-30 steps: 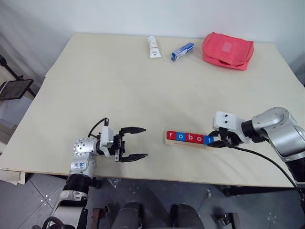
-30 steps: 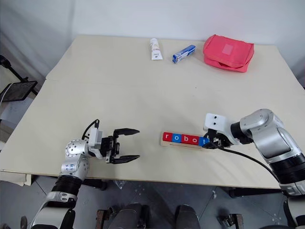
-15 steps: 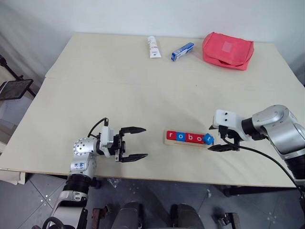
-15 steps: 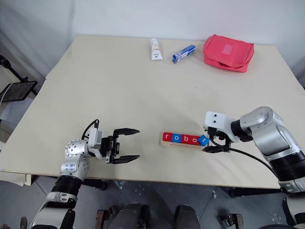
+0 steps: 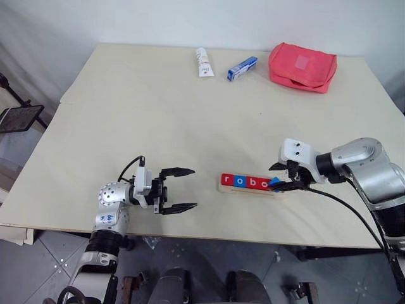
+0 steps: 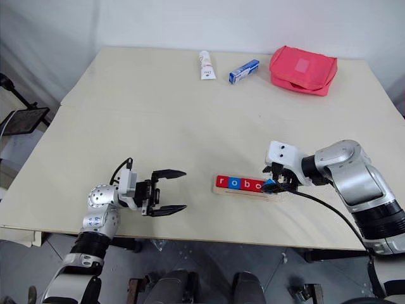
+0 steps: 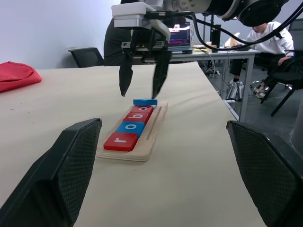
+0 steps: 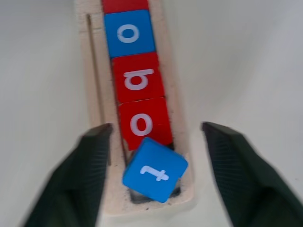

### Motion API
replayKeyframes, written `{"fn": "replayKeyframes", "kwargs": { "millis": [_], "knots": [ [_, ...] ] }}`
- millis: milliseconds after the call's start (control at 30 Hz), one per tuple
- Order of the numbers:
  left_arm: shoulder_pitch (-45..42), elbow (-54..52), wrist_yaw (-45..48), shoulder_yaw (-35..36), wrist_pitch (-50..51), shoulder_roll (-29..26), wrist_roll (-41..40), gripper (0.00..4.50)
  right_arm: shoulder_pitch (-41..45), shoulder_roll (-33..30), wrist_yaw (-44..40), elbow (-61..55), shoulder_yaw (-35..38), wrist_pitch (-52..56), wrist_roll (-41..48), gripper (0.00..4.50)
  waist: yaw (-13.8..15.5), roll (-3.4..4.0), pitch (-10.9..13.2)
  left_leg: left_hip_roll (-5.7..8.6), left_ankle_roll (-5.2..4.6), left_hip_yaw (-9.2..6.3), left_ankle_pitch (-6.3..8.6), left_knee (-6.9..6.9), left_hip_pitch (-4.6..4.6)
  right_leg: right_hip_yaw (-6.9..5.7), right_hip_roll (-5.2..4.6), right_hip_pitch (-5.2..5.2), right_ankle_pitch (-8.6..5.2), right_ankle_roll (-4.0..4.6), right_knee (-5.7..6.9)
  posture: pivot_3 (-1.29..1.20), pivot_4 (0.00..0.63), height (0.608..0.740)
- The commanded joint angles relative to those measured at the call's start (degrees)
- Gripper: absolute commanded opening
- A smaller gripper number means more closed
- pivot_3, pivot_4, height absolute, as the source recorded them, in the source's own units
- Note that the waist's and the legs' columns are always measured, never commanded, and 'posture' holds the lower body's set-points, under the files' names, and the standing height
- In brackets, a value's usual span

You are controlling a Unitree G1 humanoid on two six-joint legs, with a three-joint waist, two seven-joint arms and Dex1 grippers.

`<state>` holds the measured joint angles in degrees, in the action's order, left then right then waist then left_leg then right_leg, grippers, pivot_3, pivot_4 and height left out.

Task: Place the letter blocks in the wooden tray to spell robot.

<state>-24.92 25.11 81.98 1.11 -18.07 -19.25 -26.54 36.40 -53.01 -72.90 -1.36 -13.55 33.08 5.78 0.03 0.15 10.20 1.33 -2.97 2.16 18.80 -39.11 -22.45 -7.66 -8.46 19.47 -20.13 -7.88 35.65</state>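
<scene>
My right gripper (image 5: 283, 177) hangs just over the near end of the tray (image 7: 147, 142), fingers (image 8: 92, 158) apart and holding nothing, one on each side of the t block (image 8: 155, 169). The r (image 7: 121, 141), the first o (image 7: 131, 127), the b (image 8: 138, 78) and the second o (image 8: 141, 124) lie flat in the groove in order; the t sits crooked, twisted and tipped up at the end slot, overlapping the second o, not seated. It looks a small, stiff, light tile with smooth faces, so I judge it will skid or flip under a careless push and needs little force. I would take it by two opposite edges, squarely, lift slightly, turn it straight and lower it flat. My left gripper (image 5: 178, 189) waits wide open and empty, well apart from the tray.
</scene>
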Motion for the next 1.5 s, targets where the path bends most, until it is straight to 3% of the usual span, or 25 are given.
{"fn": "replayKeyframes", "kwargs": {
  "millis": [33, 100, 200, 933, 1200, 1500],
  "knots": [
    [0.1, -1.6, -0.1, 0.0, -0.1, -0.3, 0.0, 4.50, 1.5, 0.4, 0.0, -0.1, 1.3, 0.2, 1.0, 1.51, 0.0, 0.00, 0.0, 0.00, 0.00, 0.00, 0.00, 0.00, 0.00, 0.00, 0.00, 0.00, 0.00, 0.00, 0.00, 0.00, 0.150, 0.740],
    [0.2, -1.7, -0.2, 0.1, 0.0, -0.4, 0.0, 4.50, 1.8, 0.6, 0.1, 0.7, 1.3, -0.2, 1.0, 0.70, 0.0, 0.00, 0.0, 0.00, 0.00, -0.01, 0.00, 0.00, 0.00, -0.01, 0.00, -0.01, 0.00, 0.00, 0.00, 0.00, 0.150, 0.740],
    [0.3, -1.9, -0.5, 0.1, 0.0, -0.5, 0.1, 4.50, 2.3, 0.8, 0.3, 4.0, 0.4, -2.6, -0.5, 0.04, 0.1, 0.00, 0.0, 0.01, 0.00, 0.00, 0.00, 0.00, 0.00, 0.00, 0.00, -0.01, 0.00, 0.00, 0.00, 0.00, 0.150, 0.740],
    [0.3, -2.3, -0.8, 0.0, 0.3, -0.4, 0.2, 4.50, -1.5, -0.5, -0.1, -1.4, 2.4, -0.9, 1.7, 0.04, 0.0, 0.00, 0.0, 0.00, 0.00, 0.00, 0.00, 0.02, 0.00, -0.01, 0.00, 0.00, 0.00, 0.00, 0.01, 0.00, 0.150, 0.740],
    [0.4, -2.2, -0.6, -0.1, 0.4, -0.3, 0.2, 4.50, -8.0, -7.1, -3.4, -12.2, 7.3, 6.0, 8.5, 0.04, 0.6, 0.00, 0.0, 0.01, 0.00, -0.09, 0.01, 0.02, -0.03, -0.01, 0.00, -0.01, 0.00, 0.00, -0.01, 0.00, 0.150, 0.740],
    [0.4, -2.4, -0.3, -0.3, 0.5, -0.3, 0.1, 4.50, -13.4, -9.9, -4.5, -9.4, 6.3, 2.6, 8.0, 0.04, 0.7, -0.01, 0.0, 0.00, 0.00, -0.01, 0.02, 0.01, -0.01, 0.00, 0.00, -0.02, 0.00, 0.00, -0.04, 0.00, 0.150, 0.740]
  ]
}}
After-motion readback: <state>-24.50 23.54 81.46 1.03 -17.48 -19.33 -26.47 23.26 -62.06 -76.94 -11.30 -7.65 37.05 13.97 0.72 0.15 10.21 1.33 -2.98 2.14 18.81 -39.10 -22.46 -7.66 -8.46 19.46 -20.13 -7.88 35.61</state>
